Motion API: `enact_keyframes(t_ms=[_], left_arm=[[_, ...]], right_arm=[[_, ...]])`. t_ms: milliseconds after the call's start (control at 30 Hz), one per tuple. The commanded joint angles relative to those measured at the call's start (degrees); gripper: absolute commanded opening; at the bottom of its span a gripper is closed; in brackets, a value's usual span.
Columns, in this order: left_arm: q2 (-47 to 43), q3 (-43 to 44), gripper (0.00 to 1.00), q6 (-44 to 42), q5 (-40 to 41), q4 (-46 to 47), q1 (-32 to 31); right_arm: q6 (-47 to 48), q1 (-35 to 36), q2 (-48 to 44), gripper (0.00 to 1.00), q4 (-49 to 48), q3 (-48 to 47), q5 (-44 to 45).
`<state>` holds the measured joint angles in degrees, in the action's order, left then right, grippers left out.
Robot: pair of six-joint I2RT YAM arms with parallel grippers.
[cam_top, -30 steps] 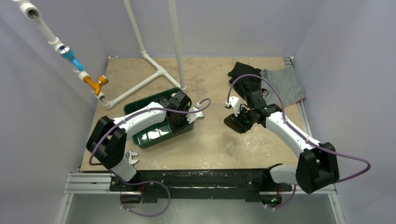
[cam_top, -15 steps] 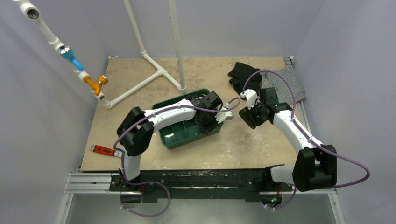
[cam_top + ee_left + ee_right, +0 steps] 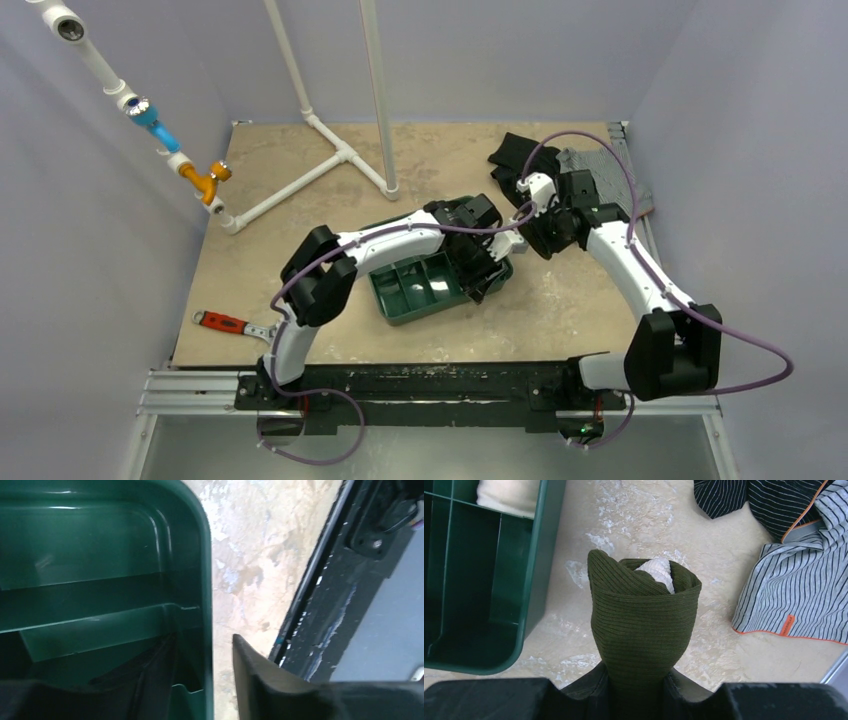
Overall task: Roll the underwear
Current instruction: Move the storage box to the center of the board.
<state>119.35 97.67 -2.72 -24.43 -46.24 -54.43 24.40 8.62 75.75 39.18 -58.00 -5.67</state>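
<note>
The underwear is a dark olive roll with its cream waistband showing at the top. My right gripper is shut on its lower end and holds it above the table, just right of the green tray. In the top view the right gripper is beside the tray's right end. My left gripper straddles the tray's front wall. One finger is outside with a strip of table showing between it and the wall. The other finger is inside.
A cream roll lies in one tray compartment. A black striped garment and a grey striped garment lie at the back right. A white pipe frame stands at the back. A red-handled wrench lies front left.
The left arm has swung right and the green tray has slid right with it. The right gripper moved back and right with the roll. The wrench's handle came into view.
</note>
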Motion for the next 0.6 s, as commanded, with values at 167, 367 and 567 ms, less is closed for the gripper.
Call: enact_keyframes(t_ms=[167, 367, 567], left_arm=[[-9.8, -4.2, 0.67, -1.4, -3.5, 4.7, 0.6], [-18.9, -11.4, 0.69, -6.3, -2.2, 4.2, 5.6], [-24.4, -18.6, 0.69, -9.2, -0.1, 1.6, 12.5]], right_arm=[[-1.6, 0.1, 2.0, 0.00, 3.3, -7.0, -1.9], [-1.9, 3.1, 3.3, 0.00, 6.2, -11.3, -2.3], [-1.5, 7.1, 4.2, 0.00, 5.7, -11.0, -2.3]])
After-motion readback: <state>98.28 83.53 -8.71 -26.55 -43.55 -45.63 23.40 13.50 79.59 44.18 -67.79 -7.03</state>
